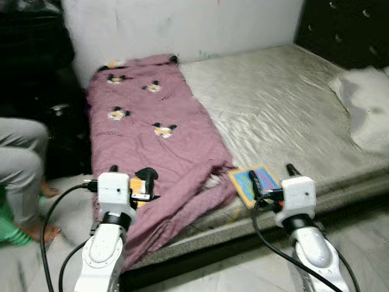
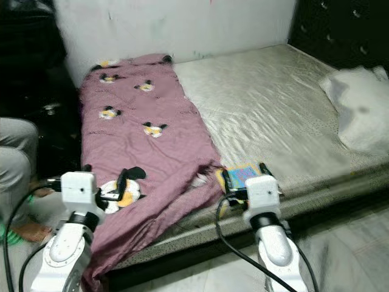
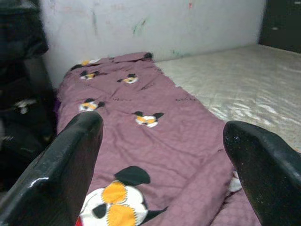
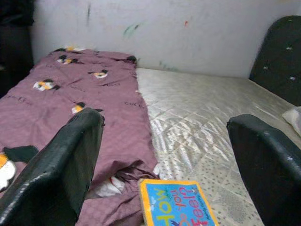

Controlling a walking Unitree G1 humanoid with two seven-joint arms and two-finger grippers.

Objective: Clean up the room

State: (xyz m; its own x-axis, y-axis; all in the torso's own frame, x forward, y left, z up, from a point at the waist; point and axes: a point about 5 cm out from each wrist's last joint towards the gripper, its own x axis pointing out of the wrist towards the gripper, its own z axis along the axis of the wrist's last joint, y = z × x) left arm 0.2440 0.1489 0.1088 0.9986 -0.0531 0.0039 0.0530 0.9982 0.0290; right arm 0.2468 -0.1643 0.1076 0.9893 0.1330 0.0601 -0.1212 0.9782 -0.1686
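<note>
Blanket (image 1: 152, 140), mauve and dotted with panda patches, lies along the left side of the mattress (image 1: 285, 103), its near end spilling over the edge toward the floor. A yellow-bordered blue picture book (image 4: 176, 205) sits on the mattress's front edge, just beside the blanket's crumpled corner. The left gripper (image 3: 160, 155) hovers over the blanket's near end, fingers spread wide and empty. The right gripper (image 4: 164, 160) hangs above the book, likewise spread and empty. A white pillow (image 1: 364, 109) rests at the far right. A person's grey-trousered legs (image 1: 21, 164) show at the left.
</note>
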